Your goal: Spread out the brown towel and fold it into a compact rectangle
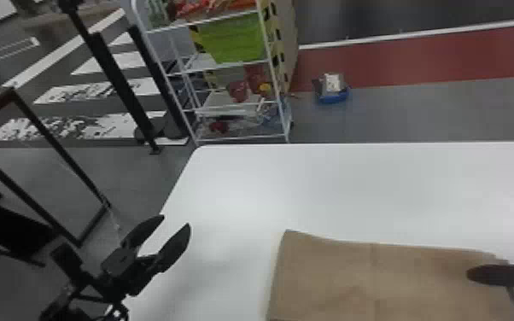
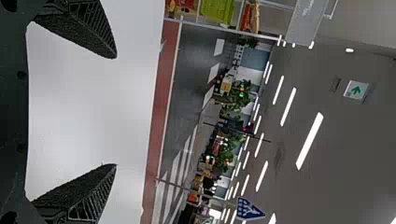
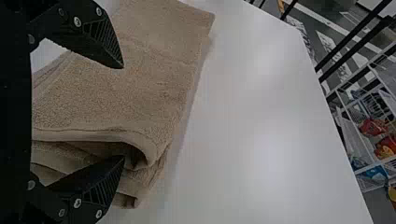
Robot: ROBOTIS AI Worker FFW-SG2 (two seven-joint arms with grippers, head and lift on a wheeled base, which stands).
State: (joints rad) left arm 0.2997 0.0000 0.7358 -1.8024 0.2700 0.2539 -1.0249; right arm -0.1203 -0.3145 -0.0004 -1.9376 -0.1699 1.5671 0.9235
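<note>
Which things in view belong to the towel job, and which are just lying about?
For the job:
brown towel, lying in layers
white table, under it
right gripper, open at the towel
left gripper, open, away from the towel

Just lying about:
white rack, beyond the table
green box, on the rack
blue tub, on the floor

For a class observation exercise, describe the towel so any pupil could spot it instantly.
Find the large white table. In the head view's lower right, by the right end effector, lies the towel. It is folded in layers, its brown cloth unlike the black end effector.
</note>
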